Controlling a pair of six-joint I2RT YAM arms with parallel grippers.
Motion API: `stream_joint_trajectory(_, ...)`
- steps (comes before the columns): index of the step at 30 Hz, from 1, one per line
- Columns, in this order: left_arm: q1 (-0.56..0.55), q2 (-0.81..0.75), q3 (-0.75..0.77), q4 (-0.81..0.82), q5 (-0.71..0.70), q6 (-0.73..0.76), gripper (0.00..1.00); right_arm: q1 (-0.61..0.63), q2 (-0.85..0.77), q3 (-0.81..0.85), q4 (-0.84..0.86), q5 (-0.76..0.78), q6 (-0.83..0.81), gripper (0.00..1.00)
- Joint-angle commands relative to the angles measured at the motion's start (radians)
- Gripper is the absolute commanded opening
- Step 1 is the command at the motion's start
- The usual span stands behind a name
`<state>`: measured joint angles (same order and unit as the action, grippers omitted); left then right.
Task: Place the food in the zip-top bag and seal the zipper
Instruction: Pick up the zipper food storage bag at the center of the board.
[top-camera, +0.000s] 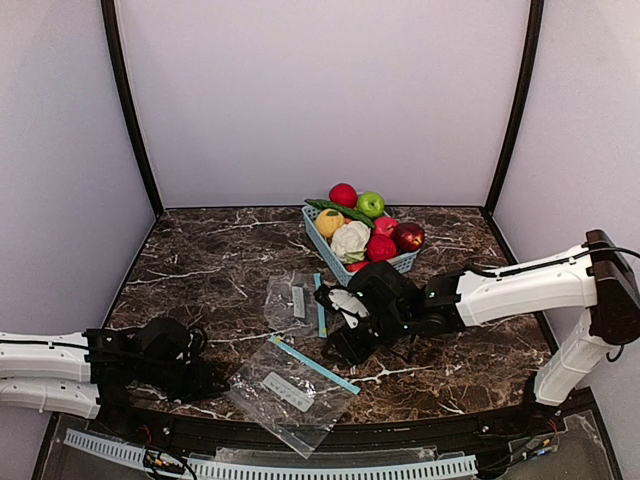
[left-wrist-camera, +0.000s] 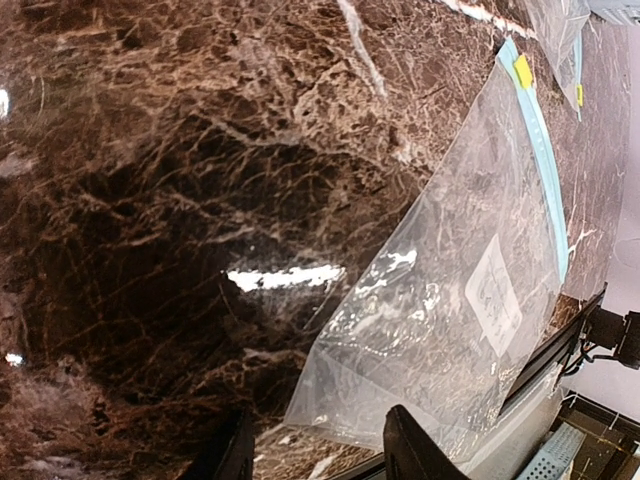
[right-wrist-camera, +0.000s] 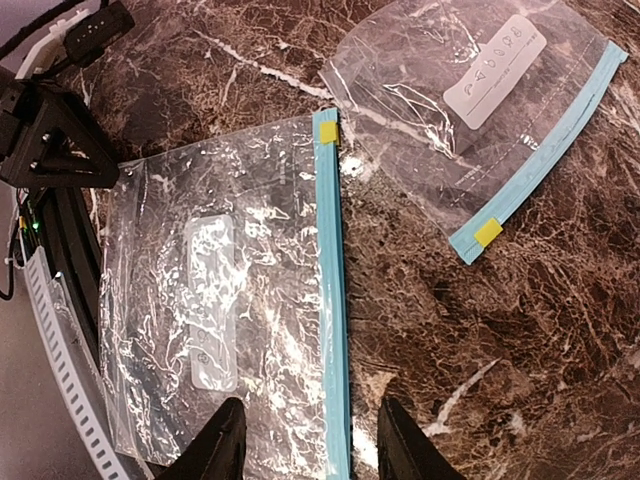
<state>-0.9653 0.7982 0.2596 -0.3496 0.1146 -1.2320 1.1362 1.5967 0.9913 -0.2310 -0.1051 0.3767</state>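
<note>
Your food (top-camera: 365, 232) sits heaped in the blue basket (top-camera: 325, 248) at the middle of the table's (top-camera: 210, 265) far edge. Two zip-top bags lie flat: the nearer bag (top-camera: 290, 392) by the near edge, the farther bag (top-camera: 288, 298) mid-table. Your left gripper's (left-wrist-camera: 318, 425) fingers stand spread either side of the nearer bag's corner; your right gripper (right-wrist-camera: 312, 435) hovers over its blue zipper (right-wrist-camera: 330, 300), fingers apart, pinching nothing.

Food (top-camera: 381, 247) in basket (top-camera: 404, 262) behind far bag (top-camera: 293, 300), itself behind near bag (top-camera: 290, 393)

Clear bag (right-wrist-camera: 230, 330) with blue zipper strip (right-wrist-camera: 332, 300) (yellow tab (right-wrist-camera: 327, 133)); brown white-veined marble table (top-camera: 220, 260).
</note>
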Motion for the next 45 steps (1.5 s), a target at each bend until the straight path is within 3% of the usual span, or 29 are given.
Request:
stream_joint_trajectory(1,-0.006,0.023,-0.024,0.038,0.001,-0.008,0.45,0.0,-0.021,-0.016,0.024,0.019,0.007,0.43)
stream_joint_trajectory(5,-0.006,0.034,-0.031,0.063,-0.007,-0.011,0.44,0.0,-0.023,-0.015,0.024,0.023,0.01,0.43)
stream_joint_trajectory(10,-0.006,0.032,-0.054,0.076,-0.014,-0.026,0.33,0.0,-0.026,-0.015,0.024,0.028,0.01,0.43)
stream_joint_trajectory(17,-0.006,0.033,-0.072,0.09,-0.034,-0.035,0.29,0.0,-0.027,-0.013,0.024,0.031,0.008,0.43)
stream_joint_trajectory(26,-0.006,0.02,-0.054,0.11,-0.059,0.018,0.03,-0.001,-0.056,-0.025,0.025,0.049,0.014,0.43)
stream_joint_trajectory(30,-0.006,-0.045,-0.011,0.11,-0.061,0.124,0.01,-0.006,-0.094,-0.041,0.024,0.057,0.019,0.45)
stream_joint_trajectory(35,-0.006,-0.086,0.126,0.074,-0.001,0.392,0.01,-0.058,-0.157,-0.084,0.052,0.02,0.046,0.5)
stream_joint_trajectory(45,-0.005,0.052,0.416,0.005,0.154,0.851,0.01,-0.197,-0.297,-0.227,0.217,-0.173,0.111,0.67)
